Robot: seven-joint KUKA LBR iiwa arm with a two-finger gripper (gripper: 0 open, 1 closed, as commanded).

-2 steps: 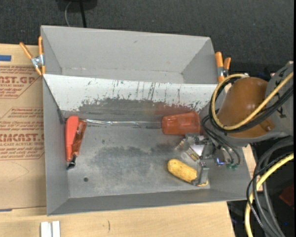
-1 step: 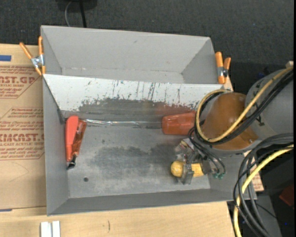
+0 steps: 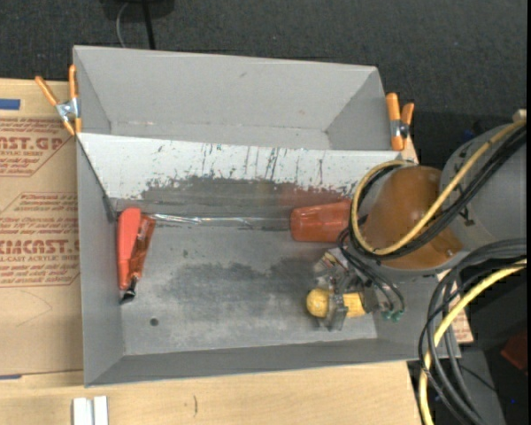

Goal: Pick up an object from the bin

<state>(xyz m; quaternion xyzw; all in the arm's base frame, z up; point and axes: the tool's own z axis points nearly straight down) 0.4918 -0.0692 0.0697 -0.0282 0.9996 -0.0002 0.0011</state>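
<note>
My gripper [image 3: 339, 301] is low over the bin floor at the front right, under the orange wrist cover. A small yellow thing [image 3: 318, 304], rounded at its left end, lies right at the gripper's tip, partly hidden by it. Just behind the gripper, a red-orange cylinder-like thing [image 3: 319, 222] lies on its side against the foot of the back wall.
A long orange-red hand tool [image 3: 131, 249] with a dark tip lies along the left wall, far from the gripper. The arm and its cables cover the bin's right wall.
</note>
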